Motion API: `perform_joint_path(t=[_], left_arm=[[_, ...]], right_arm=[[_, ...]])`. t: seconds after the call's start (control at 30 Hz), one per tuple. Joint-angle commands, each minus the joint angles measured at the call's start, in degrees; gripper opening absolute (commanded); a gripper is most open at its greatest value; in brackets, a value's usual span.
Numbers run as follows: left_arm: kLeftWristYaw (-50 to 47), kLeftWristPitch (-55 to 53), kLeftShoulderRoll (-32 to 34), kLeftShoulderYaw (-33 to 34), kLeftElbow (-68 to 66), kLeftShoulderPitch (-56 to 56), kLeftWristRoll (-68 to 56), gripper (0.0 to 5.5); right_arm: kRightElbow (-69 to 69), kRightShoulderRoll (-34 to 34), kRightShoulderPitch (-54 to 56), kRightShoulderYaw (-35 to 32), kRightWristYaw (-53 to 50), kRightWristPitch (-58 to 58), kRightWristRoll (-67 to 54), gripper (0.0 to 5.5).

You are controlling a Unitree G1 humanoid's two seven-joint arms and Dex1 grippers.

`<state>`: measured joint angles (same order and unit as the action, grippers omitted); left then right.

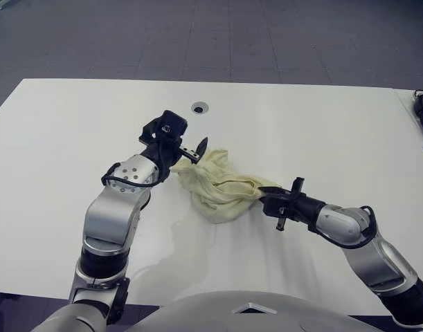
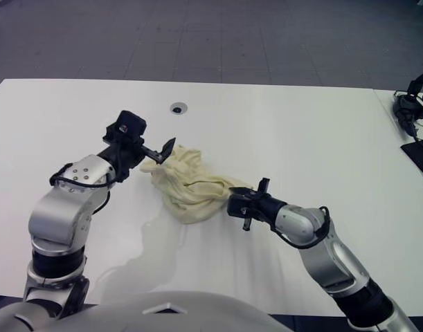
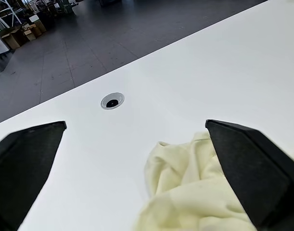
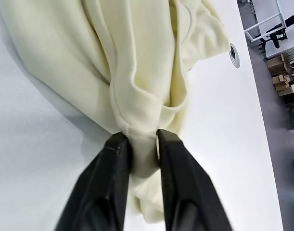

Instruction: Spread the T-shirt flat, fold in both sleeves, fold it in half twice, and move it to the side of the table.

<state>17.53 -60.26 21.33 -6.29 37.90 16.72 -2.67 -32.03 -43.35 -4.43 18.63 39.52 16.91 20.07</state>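
Note:
A pale yellow T-shirt [image 1: 221, 187] lies crumpled in a heap near the middle of the white table [image 1: 322, 124]. My right gripper [image 4: 141, 139] is shut on a bunched fold at the heap's right end [image 1: 266, 196], low over the table. At the heap's upper left corner my left gripper [image 1: 190, 155] stands open. In the left wrist view its fingers [image 3: 248, 163] are spread wide above the cloth's edge [image 3: 185, 183], with nothing held between them.
A round cable grommet [image 1: 199, 107] is set in the table beyond the left gripper. Black gear [image 2: 412, 104] sits at the table's far right edge. Bare white surface surrounds the shirt on all sides; grey floor lies past the far edge.

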Motion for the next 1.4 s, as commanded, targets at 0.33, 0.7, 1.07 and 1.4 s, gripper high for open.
perform_joint_path(t=[0.33, 0.7, 1.07, 1.4], left_arm=[[36.9, 29.5, 27.2, -1.5, -14.5, -0.2, -5.8, 5.40], [49.5, 44.4, 21.5, -11.9, -35.0, 9.5, -4.3, 4.12], [50.8, 48.2, 20.8, -13.2, -37.4, 9.5, -1.8, 2.12], [52.2, 47.6, 21.6, -12.2, -35.5, 7.9, -1.8, 0.29]], right_arm=[[0.3, 0.6, -0.4, -1.3, 0.7, -0.4, 0.1, 0.03], [1.7, 2.0, -0.1, -0.9, 0.2, -1.7, 1.0, 0.00], [3.3, 2.4, 0.3, -1.7, -0.1, -3.0, 1.3, 0.00], [3.5, 2.2, 0.0, -2.3, 0.2, -3.4, 1.1, 0.00]])
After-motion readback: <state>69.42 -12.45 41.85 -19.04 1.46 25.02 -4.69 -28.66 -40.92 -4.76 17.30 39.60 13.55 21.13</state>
